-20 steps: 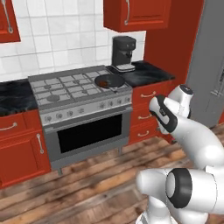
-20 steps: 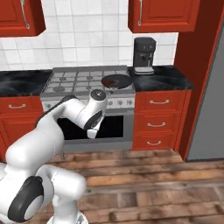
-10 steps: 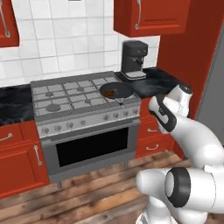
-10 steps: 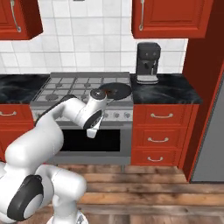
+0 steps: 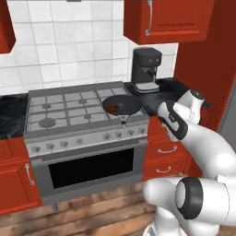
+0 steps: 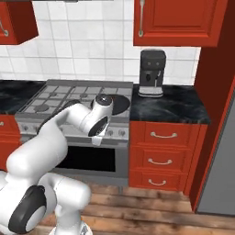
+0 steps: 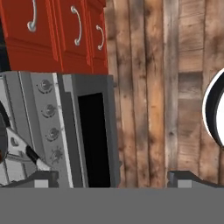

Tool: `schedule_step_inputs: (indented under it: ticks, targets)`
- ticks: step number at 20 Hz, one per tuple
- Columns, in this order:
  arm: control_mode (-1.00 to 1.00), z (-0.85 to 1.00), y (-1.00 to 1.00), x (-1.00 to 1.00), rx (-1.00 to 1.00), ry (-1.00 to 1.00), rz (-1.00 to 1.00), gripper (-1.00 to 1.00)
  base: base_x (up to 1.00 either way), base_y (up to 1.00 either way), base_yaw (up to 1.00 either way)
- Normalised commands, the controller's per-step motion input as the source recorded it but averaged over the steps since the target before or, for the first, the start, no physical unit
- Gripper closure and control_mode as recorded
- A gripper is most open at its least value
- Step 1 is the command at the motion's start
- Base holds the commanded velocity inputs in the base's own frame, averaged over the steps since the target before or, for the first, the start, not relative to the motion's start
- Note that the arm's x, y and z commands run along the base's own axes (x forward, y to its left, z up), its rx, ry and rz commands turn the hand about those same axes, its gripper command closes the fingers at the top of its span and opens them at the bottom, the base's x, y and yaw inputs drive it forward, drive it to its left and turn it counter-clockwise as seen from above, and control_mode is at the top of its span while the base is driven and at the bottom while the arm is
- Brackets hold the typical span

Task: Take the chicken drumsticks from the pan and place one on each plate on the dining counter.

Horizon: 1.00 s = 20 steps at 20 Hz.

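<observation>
Left base view shows you at the approach step: the pan sits on the stove at 12 o'clock, drumsticks inside, while the gripper, jaws wide and empty, must next reach over the pan.

Grey gas stove with dark oven window set between red cabinets. Black coffee machine stands on the black marble worktop to the stove's right, against white wall tiles. Three red drawers with curved metal handles below it. Red wall cupboard above. Wooden plank floor.
</observation>
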Motion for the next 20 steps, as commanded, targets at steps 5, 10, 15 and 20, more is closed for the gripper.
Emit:
schedule_step_inputs:
  ticks: [5,10,15,20]
  targets:
    - [1.0,0.0,0.0,0.0,0.0,0.0,0.0,-1.0,0.61,-0.51,0.26]
    - [1.0,0.0,0.0,0.0,0.0,0.0,0.0,-1.0,0.55,-0.51,0.24]
    - [1.0,0.0,0.0,0.0,0.0,0.0,0.0,-1.0,0.64,-0.4,0.22]
    - [1.0,0.0,0.0,0.0,0.0,0.0,0.0,-1.0,0.47,-0.61,0.22]
